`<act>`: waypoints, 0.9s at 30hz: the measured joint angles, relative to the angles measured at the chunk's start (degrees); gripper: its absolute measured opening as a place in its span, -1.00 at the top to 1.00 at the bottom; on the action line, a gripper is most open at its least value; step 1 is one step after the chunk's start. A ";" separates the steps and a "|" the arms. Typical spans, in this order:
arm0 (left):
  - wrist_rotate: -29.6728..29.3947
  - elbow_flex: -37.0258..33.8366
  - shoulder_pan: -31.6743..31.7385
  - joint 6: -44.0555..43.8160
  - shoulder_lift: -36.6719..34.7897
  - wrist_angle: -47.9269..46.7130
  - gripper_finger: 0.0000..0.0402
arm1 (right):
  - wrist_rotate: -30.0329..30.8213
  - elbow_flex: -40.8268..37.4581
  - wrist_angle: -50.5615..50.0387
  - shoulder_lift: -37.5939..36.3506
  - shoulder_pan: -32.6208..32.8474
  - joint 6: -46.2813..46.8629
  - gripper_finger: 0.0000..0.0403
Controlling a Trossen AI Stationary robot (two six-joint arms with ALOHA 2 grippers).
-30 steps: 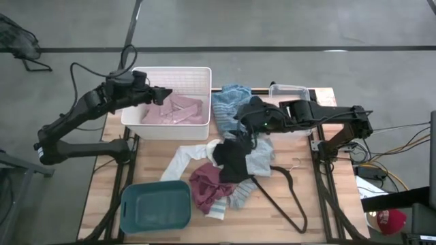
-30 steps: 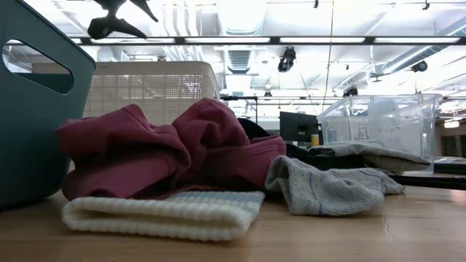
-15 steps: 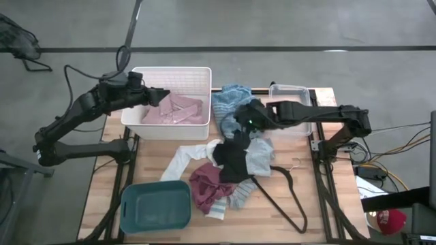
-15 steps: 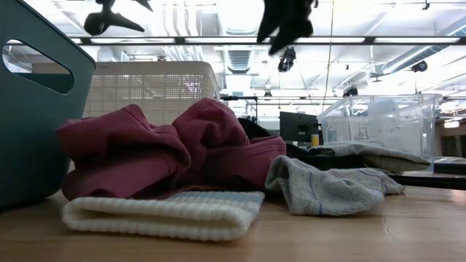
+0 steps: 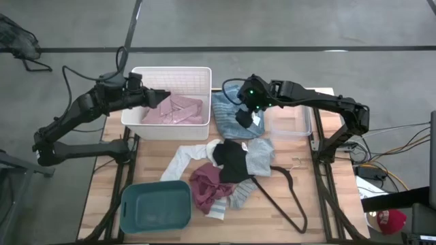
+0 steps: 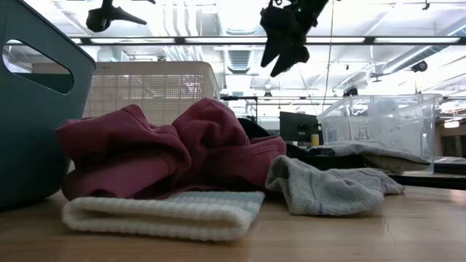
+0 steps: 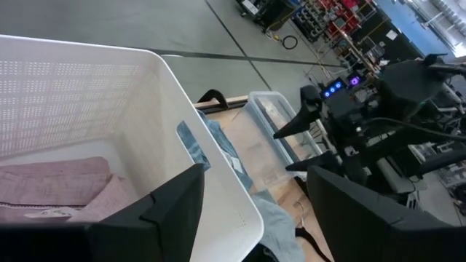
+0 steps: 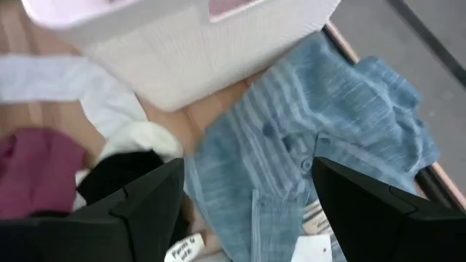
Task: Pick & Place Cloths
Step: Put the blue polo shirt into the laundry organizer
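My left gripper (image 5: 163, 99) is open and empty, high over the white basket (image 5: 170, 71). A pink checked shirt (image 5: 174, 110) lies on the basket's floor. My right gripper (image 5: 244, 119) is open and empty, and hangs high above the blue striped shirt (image 5: 228, 102), which lies on the table by the basket. Both grippers show high up in the low view (image 6: 280, 51). Nearer on the table lie a black piece (image 5: 235, 160), a white piece (image 5: 184, 160), a grey piece (image 5: 260, 158) and a maroon piece (image 5: 204, 184).
A teal bin (image 5: 155, 207) stands at the near left. A clear plastic box (image 5: 289, 119) stands at the far right. A thin black wire hanger (image 5: 286, 197) lies at the near right. A white ribbed sock (image 6: 160, 211) and a grey sock (image 6: 328, 189) lie near the maroon piece.
My right gripper has come down and gone toward the table's far edge, now above the blue striped shirt. The cloths lie as they did.
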 joint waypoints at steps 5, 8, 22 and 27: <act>-0.02 -0.10 -0.07 0.19 0.02 -0.04 -0.23 | -0.72 -4.12 1.12 0.00 0.56 -0.32 -0.54; -0.02 -0.23 -0.07 -1.23 0.02 -0.01 -0.23 | -3.17 -7.58 6.30 1.00 0.66 -2.04 -0.60; -0.44 -0.44 -0.17 -2.85 0.53 0.13 -0.22 | -1.83 -10.01 11.71 16.94 0.55 -4.98 -0.82; -0.46 -0.44 -0.15 -3.92 0.63 0.13 -0.22 | 3.33 -7.34 9.19 24.67 -0.50 -4.63 -0.82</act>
